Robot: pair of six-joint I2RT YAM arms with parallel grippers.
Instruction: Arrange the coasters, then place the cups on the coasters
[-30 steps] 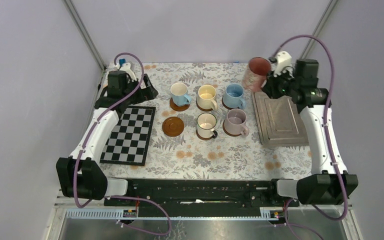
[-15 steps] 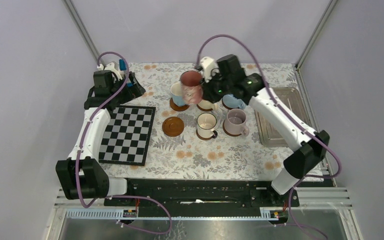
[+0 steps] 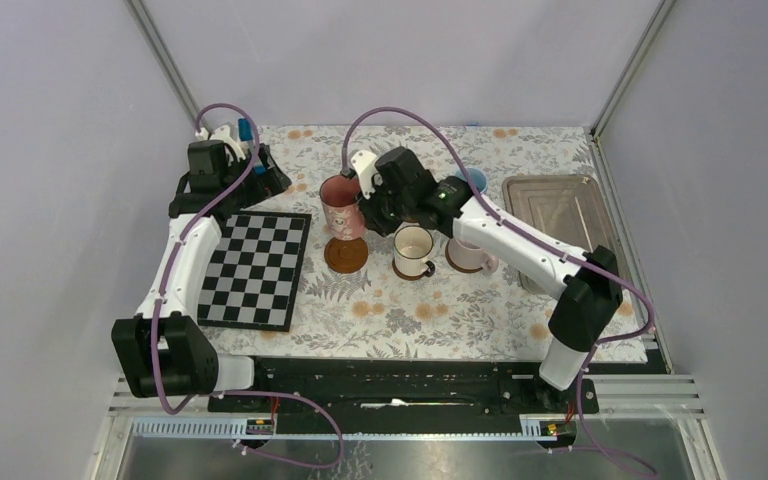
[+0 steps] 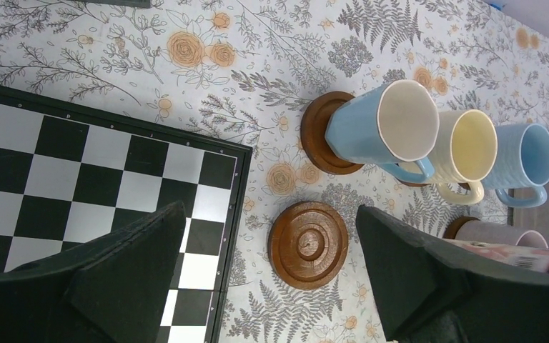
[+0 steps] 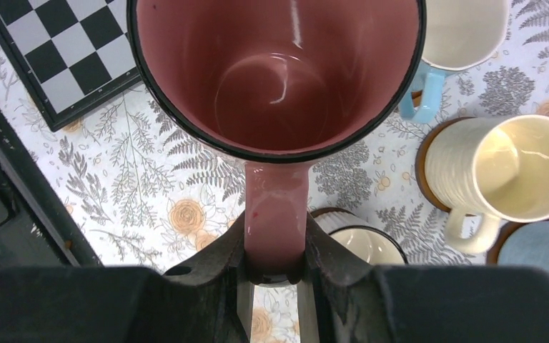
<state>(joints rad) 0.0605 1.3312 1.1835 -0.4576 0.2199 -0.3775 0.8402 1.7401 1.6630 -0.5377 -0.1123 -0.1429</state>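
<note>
Right gripper [image 5: 275,275] pinching the pinkish-red cup [image 3: 343,207] by its handle, upright well above the one bare coaster [image 3: 346,254] — seemingly the last cup to place, which calls for lowering it straight down, centred — while the left gripper [image 4: 266,239] hangs spread wide beyond that coaster.

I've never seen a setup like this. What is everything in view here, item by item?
light blue cups: two, far row, on coasters
yellow-cream cup: one, between the blue ones, on a coaster
white-cream cup: one, near row, on a coaster
lilac-grey cup: one, near row, on a coaster
pinkish red cup: one, held in the air
coasters: six, brown; five under cups, one bare beside the board
chequered board: one, black and white, left
metal tray: one, grey, right
tablecloth: one, floral
left gripper: open, far left
right gripper: shut on the red cup's handle
</note>
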